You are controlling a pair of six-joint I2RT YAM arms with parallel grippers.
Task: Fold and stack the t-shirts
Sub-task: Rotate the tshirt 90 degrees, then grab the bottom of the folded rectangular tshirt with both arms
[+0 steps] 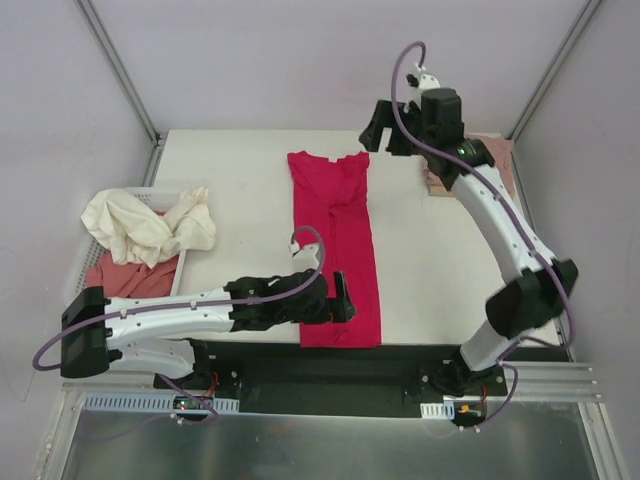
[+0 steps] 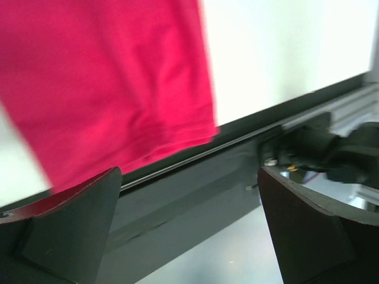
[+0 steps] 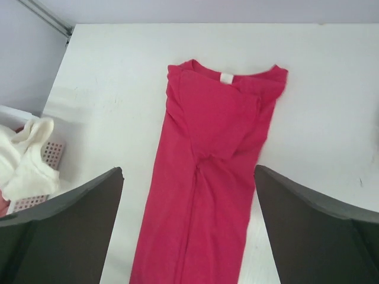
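Red t-shirt (image 1: 337,250): neck label (image 3: 224,77) shows from right wrist, hem (image 2: 172,139) from left.

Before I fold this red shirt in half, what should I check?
1. Red shirt folded into a long strip: ok.
2. Strip smooth: not ok, pucker near the middle.
3. Left jaws open and empty, by the hem: ok.
4. Right jaws open and empty, near the collar end: ok.
5. Hem fully on the table: cannot tell, it lies at the near edge.
6. Folded pile tidy: cannot tell, the right arm hides most of it.
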